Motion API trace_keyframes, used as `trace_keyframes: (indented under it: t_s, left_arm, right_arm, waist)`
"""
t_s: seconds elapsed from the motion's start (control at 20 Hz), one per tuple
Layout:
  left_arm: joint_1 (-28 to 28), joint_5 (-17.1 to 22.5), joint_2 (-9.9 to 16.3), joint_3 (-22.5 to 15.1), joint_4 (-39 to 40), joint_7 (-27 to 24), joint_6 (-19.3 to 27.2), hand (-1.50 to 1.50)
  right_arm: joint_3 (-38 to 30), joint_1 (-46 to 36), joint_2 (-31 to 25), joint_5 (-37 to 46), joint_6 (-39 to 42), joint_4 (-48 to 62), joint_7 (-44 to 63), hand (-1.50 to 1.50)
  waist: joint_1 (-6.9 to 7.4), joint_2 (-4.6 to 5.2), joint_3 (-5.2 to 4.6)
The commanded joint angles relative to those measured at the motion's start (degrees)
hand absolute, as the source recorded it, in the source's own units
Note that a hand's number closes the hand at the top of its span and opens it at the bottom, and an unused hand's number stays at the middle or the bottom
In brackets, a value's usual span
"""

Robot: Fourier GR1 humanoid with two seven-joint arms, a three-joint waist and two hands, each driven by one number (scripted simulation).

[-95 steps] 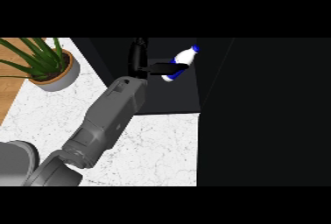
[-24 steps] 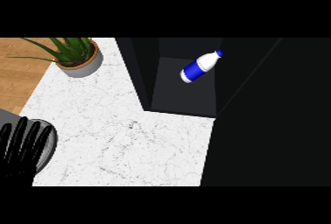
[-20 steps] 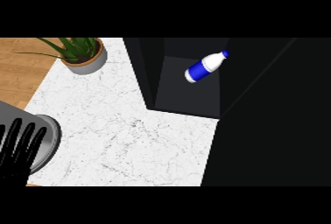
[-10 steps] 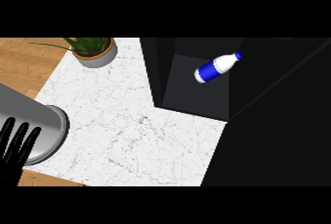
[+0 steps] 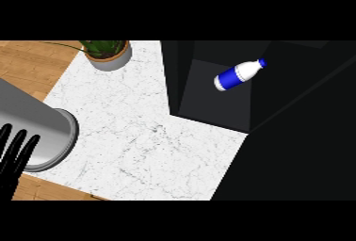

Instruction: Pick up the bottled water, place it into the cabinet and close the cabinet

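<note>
The dark cabinet (image 5: 278, 122) filled the view's right side, the marble counter (image 5: 153, 141) lying bare between it and the grey metal container. The left hand (image 5: 15, 157) rested low at the left edge, fingers straight and spread, nearer the edge than half a second before. The bottled water (image 5: 238, 75) lay tilted inside the cabinet, and a potted plant (image 5: 106, 52) stood at the counter's far edge.

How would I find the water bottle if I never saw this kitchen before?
Look past the white marble counter to the dark cabinet at its right. Inside it, on the dark floor, the water bottle lies on its side. It is the only blue and white thing there, with a blue cap pointing up and right.
</note>
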Motion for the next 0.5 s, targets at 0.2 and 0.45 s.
trace_keyframes:
  t_s: [0.2, 0.45]
  left_arm:
    - [0.1, 0.5, 1.2, 1.3, 1.2, 0.3, -1.2, -1.50]
    - [0.2, 1.1, 0.9, 1.8, 1.4, -0.1, -1.8, -1.50]
  right_arm:
    - [5.5, -6.3, 0.4, 1.4, 1.5, -1.3, 6.6, 1.50]
    - [4.2, -8.0, 1.4, 0.6, 0.7, -0.4, 6.2, 1.50]
  waist:
    - [-0.13, 0.20, -0.15]
    - [0.02, 0.31, -0.15]
